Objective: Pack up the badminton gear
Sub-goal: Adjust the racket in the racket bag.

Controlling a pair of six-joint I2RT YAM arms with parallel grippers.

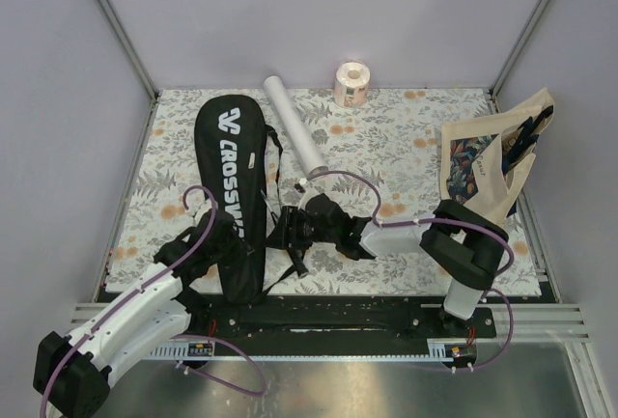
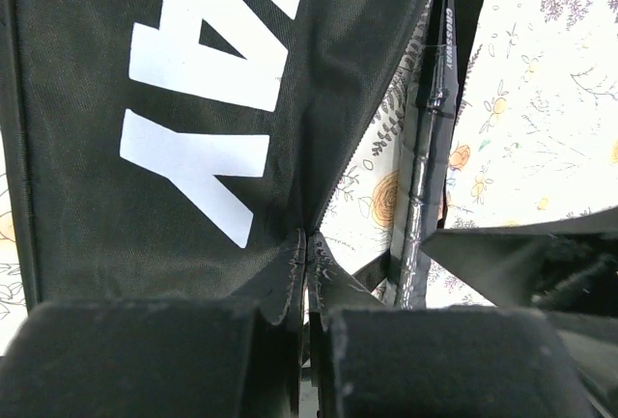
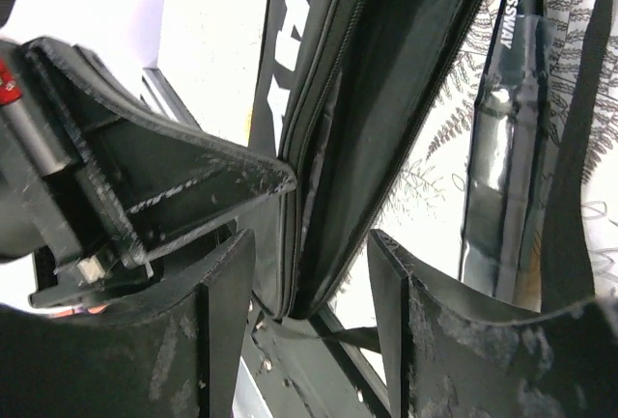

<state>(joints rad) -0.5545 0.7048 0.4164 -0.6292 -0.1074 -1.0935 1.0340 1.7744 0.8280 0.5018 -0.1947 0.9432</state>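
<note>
Your left gripper (image 2: 306, 262) is clenched on the edge of the black CROSSWAY racket bag (image 1: 230, 162), pinching the fabric beside the zip near the bag's narrow end. That grip looks meant to pin the bag down and hold its mouth taut, so your other arm has something firm to work against. Your right gripper (image 3: 311, 240) is released: its fingers stand apart on either side of the same piped edge, with a gap showing at each pad, so it grasps nothing. The bag lies flat on the floral table cover (image 1: 406, 138), wide end away from the arms and narrow end near, with a gripper on each side. Just to the right of the bag, a black racket handle (image 2: 430, 148) in shiny wrap lies on the cover alongside the open edge, touched by neither gripper. You cannot tell from here whether its head sits inside the bag. The white tube (image 1: 294, 133) lies farther back, close to the bag's wide end, not yet packed. The beige tote bag (image 1: 473, 162) and the pinkish paper roll (image 1: 351, 83) sit well apart from the work. Your next move probably calls for a fresh hold on that edge or on the handle.
</note>
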